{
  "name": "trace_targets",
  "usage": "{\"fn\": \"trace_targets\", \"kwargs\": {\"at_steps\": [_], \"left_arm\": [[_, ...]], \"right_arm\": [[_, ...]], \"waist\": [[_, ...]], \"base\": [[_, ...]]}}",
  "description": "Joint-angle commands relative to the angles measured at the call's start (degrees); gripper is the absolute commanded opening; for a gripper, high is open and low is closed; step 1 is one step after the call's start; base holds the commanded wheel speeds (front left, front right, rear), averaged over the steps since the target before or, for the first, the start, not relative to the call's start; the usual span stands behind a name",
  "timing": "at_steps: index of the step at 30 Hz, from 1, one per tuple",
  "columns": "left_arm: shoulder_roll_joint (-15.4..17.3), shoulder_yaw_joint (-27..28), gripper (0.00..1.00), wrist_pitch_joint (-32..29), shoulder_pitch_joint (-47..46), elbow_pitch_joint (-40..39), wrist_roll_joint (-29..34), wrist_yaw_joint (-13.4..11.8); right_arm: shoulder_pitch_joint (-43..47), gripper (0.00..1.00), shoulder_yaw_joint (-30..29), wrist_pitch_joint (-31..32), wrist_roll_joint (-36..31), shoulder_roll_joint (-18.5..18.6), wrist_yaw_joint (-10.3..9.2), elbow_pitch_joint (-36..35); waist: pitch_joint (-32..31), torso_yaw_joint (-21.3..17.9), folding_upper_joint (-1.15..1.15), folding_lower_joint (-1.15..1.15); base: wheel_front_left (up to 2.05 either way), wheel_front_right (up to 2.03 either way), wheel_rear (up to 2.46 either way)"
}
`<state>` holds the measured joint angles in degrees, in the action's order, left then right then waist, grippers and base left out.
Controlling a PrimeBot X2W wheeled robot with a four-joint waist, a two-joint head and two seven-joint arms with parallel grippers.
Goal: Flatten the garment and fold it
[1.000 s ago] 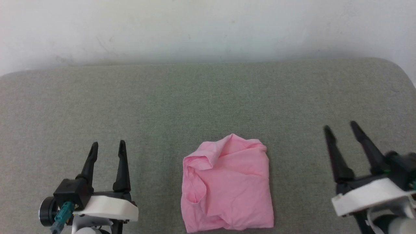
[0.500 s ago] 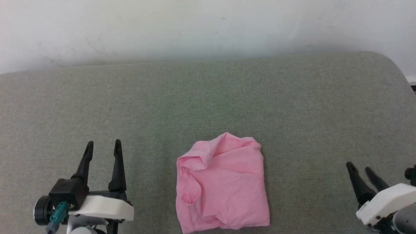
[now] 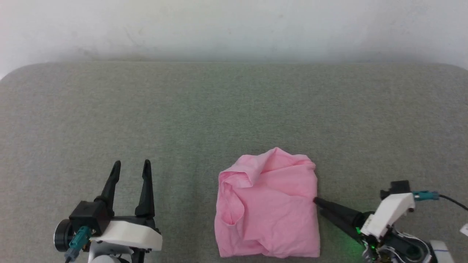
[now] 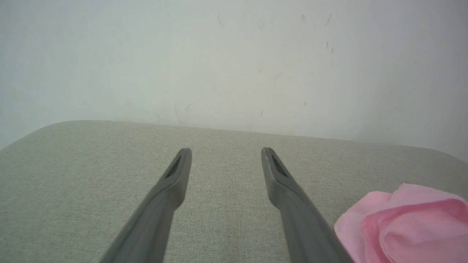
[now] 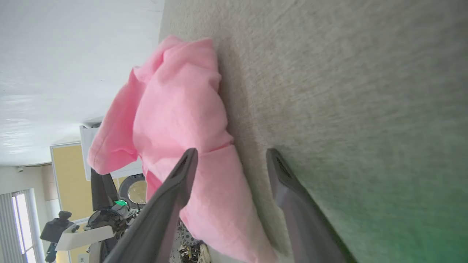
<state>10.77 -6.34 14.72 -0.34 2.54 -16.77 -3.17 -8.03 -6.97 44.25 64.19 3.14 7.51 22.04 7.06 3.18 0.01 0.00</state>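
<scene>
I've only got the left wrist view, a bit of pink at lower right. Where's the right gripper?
Observer: The right gripper is at the right edge of the garment, fingers pointing at it.
Operator: Open or shut?
Observer: Open; the right wrist view has one finger over the cloth, the other beside it.
Operator: Is the garment flat?
Observer: No, a rumpled bundle with a flap curled over at its far left.

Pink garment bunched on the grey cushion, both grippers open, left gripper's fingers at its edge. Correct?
No: it is the right gripper whose fingers are at the edge of the garment, per the head view; the left gripper stands apart. Rest holds.
</scene>
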Motion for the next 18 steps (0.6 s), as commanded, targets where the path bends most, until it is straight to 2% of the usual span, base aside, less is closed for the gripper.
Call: {"fn": "trace_targets", "kwargs": {"at_steps": [1,5,7,8,15,18], "left_arm": [[-0.68,-0.03,1.0,0.28,-1.08,0.57,0.85,0.82],[-1.52,0.32,1.0,0.28,-1.48,1.25,1.5,1.74],[-1.88,0.55,1.0,0.28,-1.54,1.64,1.82,2.15],[-2.06,0.7,1.0,0.28,-1.54,1.81,1.97,2.32],[-2.93,1.62,1.0,0.28,-0.53,2.52,2.85,3.03],[-3.23,1.81,1.0,0.28,-0.05,2.69,3.32,3.39]], "right_arm": [[-1.81,1.0,2.44,-0.4,3.86,-0.24,-0.02,2.87],[-4.06,1.0,7.08,-1.82,7.0,-0.24,-0.02,7.35],[-4.84,0.07,8.71,-2.9,6.0,-0.25,-0.02,9.02],[-5.16,0.0,9.33,-2.99,6.31,-0.25,-0.02,9.59],[-5.74,0.0,12.78,-5.3,3.22,1.64,-0.02,7.1],[-5.14,0.0,16.44,-8.09,-2.4,4.94,-0.02,3.01]], "waist": [[0.07,1.89,-0.01,0.0],[-0.15,3.01,-0.01,0.0],[-0.42,3.42,-0.01,0.0],[-0.61,3.54,-0.01,0.0],[-2.44,3.15,-0.01,0.0],[-3.21,2.36,-0.01,0.0]], "base": [[0.0,0.0,0.0],[0.0,0.0,0.0],[0.0,0.0,0.0],[0.0,0.0,0.0],[0.0,0.0,0.0],[0.0,0.0,0.0]]}}
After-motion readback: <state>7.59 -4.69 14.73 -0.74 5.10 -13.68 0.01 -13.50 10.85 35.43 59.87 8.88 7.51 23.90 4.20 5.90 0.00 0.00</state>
